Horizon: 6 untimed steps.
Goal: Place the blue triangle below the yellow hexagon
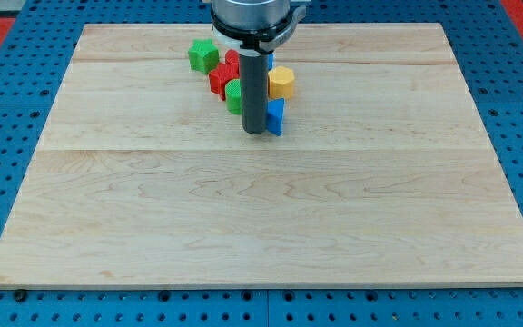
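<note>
The blue triangle (275,116) lies just below the yellow hexagon (281,82), near the view's top centre of the wooden board (261,209). My tip (254,132) stands right against the blue triangle's left side, and the rod hides part of the blocks behind it. A green round block (234,96) sits just left of the rod, with a red block (221,80) above and left of it. A green star-like block (203,55) lies further up and left.
A blue pegboard surface (7,109) surrounds the board. The robot's grey end piece (254,18) hangs over the block cluster at the view's top. Another red block (232,59) shows just beside the rod.
</note>
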### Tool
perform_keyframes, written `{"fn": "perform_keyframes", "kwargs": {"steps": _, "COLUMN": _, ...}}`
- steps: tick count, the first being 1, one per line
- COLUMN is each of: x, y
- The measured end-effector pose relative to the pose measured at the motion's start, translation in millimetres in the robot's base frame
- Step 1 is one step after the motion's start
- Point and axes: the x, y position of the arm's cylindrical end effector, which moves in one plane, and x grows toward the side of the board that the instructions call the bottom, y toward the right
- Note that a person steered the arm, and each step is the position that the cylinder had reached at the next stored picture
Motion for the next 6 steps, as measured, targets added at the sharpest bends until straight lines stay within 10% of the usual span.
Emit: {"fn": "perform_keyframes", "kwargs": {"steps": 6, "x": -18.6, "y": 52.6}}
